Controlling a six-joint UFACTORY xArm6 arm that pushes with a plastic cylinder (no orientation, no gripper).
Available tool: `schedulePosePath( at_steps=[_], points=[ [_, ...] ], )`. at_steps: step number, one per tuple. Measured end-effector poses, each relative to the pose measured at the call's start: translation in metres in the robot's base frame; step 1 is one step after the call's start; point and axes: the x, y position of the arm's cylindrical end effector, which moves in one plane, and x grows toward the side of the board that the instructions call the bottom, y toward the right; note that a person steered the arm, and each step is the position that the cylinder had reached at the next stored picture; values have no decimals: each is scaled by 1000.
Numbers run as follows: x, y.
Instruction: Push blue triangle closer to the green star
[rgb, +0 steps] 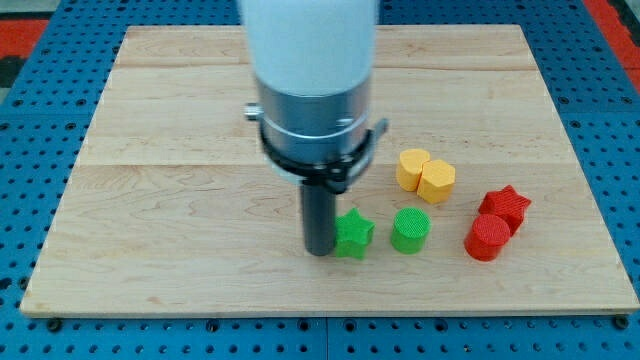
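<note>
No claw state to report here, can't tell one: the arm just ends in a straight dark rod, and nothing is held. My tip (320, 251) is down on the desk (150, 150), right up against the view's left side of the green star (353, 234). It looks like they're touching, though the rod's shadow makes that edge a bit murky.

Just to the view's right of the star, with a small gap, sits a green cylinder (410, 230). Above that, toward the view's top, there are two yellow blocks pressed together, a left yellow block (411, 168) and a right yellow block (436, 181) that looks roughly hexagonal. Further to the view's right is a red star (505, 206) with a red cylinder (487, 238) touching it on its lower left.

As for the blue triangle, I can't find it anywhere. The big white and grey arm body (310, 70) covers a good chunk of the middle of the desk, so it may be hidden behind that.

The wooden desk sits on a blue pegboard surface (40, 330).
</note>
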Motion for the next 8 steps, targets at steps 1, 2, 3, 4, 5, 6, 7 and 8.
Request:
schedulePosePath(
  at_steps=[1, 2, 3, 4, 5, 6, 7, 8],
  points=[
    [0, 19],
    [1, -16],
    [-37, -95],
    [-96, -165],
    [-158, -212],
    [-221, -227],
    [-282, -228],
    [-333, -218]
  ],
)
